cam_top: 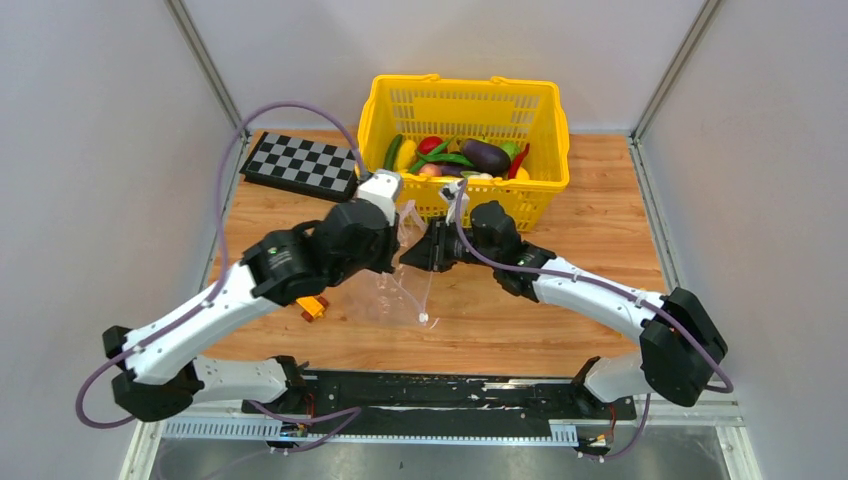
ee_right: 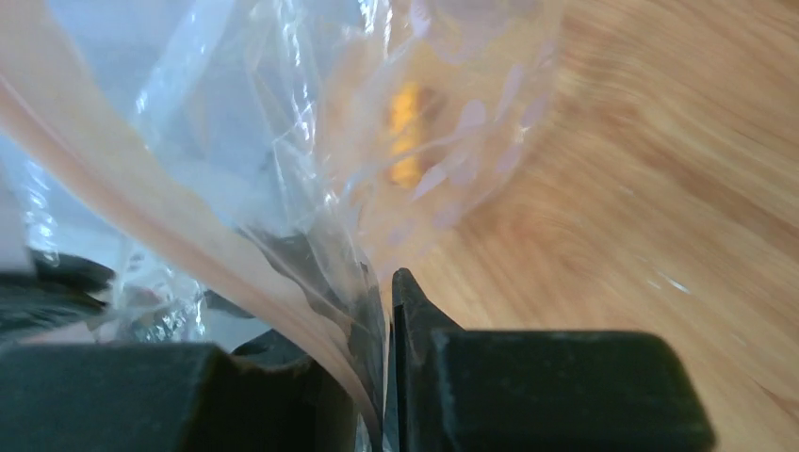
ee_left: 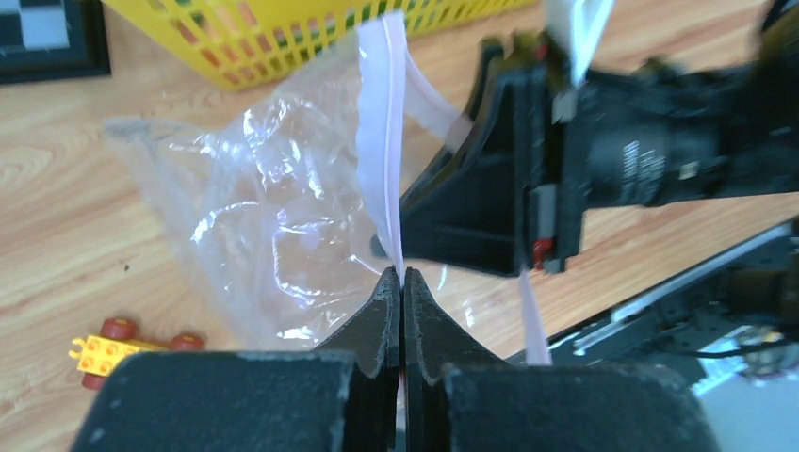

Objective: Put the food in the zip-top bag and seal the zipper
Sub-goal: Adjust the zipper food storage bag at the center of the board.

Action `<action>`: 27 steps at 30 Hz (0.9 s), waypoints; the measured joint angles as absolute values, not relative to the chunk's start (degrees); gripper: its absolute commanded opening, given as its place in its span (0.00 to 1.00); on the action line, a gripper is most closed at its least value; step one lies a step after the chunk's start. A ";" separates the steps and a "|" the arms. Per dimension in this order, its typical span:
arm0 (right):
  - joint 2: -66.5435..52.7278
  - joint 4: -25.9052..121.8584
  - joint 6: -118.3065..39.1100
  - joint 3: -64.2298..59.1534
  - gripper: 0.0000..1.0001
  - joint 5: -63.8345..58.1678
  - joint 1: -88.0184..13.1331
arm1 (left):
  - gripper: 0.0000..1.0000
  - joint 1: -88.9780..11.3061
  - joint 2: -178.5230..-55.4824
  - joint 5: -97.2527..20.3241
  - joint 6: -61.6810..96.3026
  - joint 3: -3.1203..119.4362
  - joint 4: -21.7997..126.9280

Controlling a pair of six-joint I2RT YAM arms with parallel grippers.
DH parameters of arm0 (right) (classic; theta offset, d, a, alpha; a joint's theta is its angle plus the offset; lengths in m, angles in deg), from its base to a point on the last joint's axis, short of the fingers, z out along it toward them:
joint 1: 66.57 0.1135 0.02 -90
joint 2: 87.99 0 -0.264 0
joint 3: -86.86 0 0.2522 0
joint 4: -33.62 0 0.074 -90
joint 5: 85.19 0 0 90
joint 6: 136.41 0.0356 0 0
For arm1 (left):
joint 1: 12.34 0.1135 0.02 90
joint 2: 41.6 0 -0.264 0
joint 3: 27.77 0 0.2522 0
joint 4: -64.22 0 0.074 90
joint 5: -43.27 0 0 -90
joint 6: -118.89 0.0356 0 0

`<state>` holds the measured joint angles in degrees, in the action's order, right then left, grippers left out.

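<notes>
The clear zip-top bag (cam_top: pixel 392 292) hangs between my two grippers over the wooden table, and I see no food in it. My left gripper (cam_top: pixel 393 260) is shut on the pink zipper strip (ee_left: pixel 381 141); in the left wrist view its tips (ee_left: pixel 402 275) pinch it. My right gripper (cam_top: pixel 411 256) faces it and is slightly open around the bag's other edge; in the right wrist view (ee_right: pixel 388 282) plastic sits between the fingers. The bag also shows crumpled in the left wrist view (ee_left: pixel 264 217). A tiny white slider (cam_top: pixel 424 318) hangs low. The food, with a purple eggplant (cam_top: pixel 486 155), lies in the basket.
The yellow basket (cam_top: pixel 462 104) stands at the back centre, just behind the grippers. A checkerboard (cam_top: pixel 300 165) lies at the back left. An orange toy block with dark wheels (cam_top: pixel 314 308) lies under my left arm and shows in the left wrist view (ee_left: pixel 104 350).
</notes>
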<state>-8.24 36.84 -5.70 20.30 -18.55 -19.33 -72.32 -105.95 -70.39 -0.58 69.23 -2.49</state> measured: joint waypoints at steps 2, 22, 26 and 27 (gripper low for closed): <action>-8.62 38.89 -6.49 22.27 0.18 -16.49 -21.10 | 0.00 -72.32 -108.21 -70.91 -1.33 65.45 -0.94; -24.09 60.81 -18.69 23.62 0.60 -11.12 -24.35 | 0.00 -72.32 -113.93 -72.53 -1.37 57.87 13.25; -32.50 61.16 -20.83 23.64 0.61 -11.60 -24.33 | 0.00 -72.32 -113.93 -73.62 -1.30 56.90 13.49; -34.38 60.81 -21.44 23.64 0.62 -11.20 -24.33 | 0.00 -72.32 -113.93 -73.86 -1.22 56.75 13.47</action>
<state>-34.38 60.81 -21.44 23.64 -11.20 -24.33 -72.32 -113.93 -73.86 -1.22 56.75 13.47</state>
